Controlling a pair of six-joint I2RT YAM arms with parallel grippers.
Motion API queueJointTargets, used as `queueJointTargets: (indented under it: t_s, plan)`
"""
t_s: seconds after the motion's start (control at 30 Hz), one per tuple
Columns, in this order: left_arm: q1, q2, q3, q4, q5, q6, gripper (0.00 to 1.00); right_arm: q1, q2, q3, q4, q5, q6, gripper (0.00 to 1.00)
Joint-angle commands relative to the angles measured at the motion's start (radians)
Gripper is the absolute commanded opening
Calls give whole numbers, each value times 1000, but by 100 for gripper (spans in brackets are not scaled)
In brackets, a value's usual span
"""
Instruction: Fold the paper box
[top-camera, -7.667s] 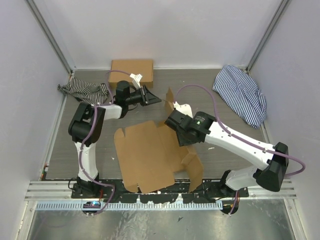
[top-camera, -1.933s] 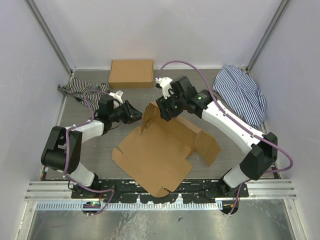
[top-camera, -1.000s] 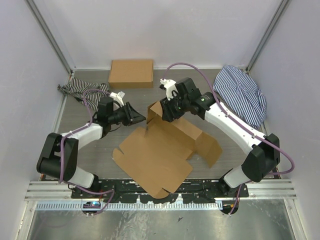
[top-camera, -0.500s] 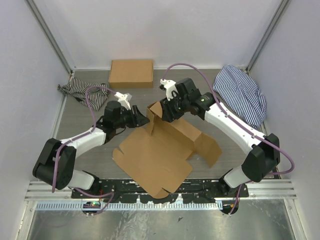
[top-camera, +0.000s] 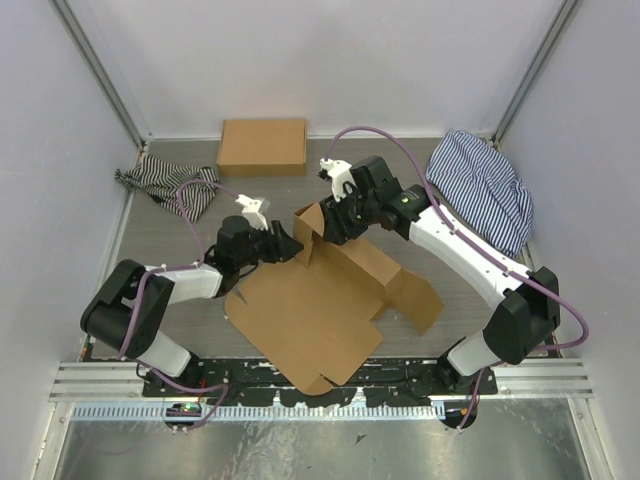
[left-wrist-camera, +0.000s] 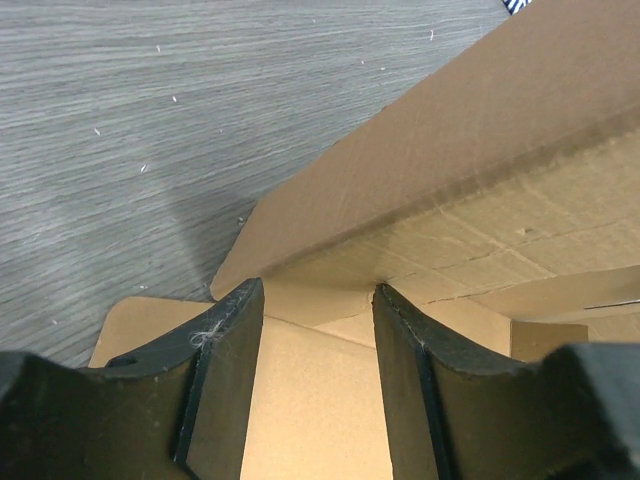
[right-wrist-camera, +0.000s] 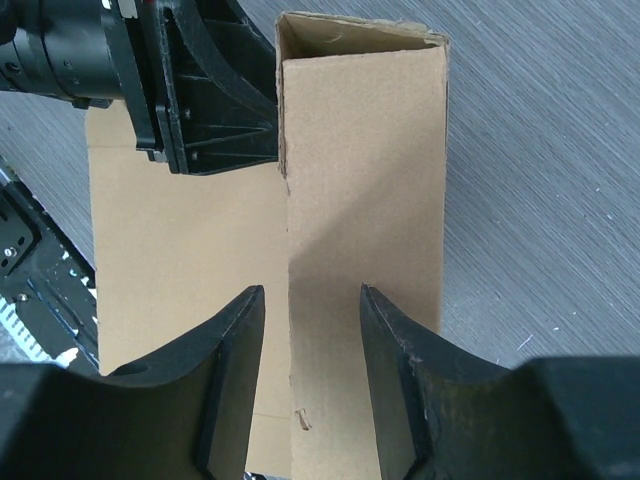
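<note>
Brown cardboard: the paper box (top-camera: 320, 310) is laid mostly flat at the middle of the table (top-camera: 170, 215), with one side flap (right-wrist-camera: 365, 150) raised.
It is judged light, stiff, springy at the creases and easily dented, and best taken by a flap's free edge. The left gripper (left-wrist-camera: 315, 290) at the flap's foot and the right gripper (right-wrist-camera: 305, 290) above it are both spread; nothing is seen pinched.

Left wrist camera: I see the paper box (left-wrist-camera: 480, 150) cut off at 3 and 6 o'clock. Right wrist camera: left gripper (right-wrist-camera: 262, 125) cropped at 11.
</note>
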Motion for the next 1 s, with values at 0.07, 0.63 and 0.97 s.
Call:
queueJointTargets:
  t_s: [0.07, 0.63, 0.97]
  plan:
    - [-10, 23, -34, 250, -30, 15, 55, 3, 8, 3, -17, -17, 11, 48]
    - [-22, 85, -17, 294, -35, 52, 55, -20, 28, 66, -45, 58, 9, 55]
    - [-23, 116, 10, 302, -44, 63, 55, -44, 47, 101, -63, 49, -6, 58]
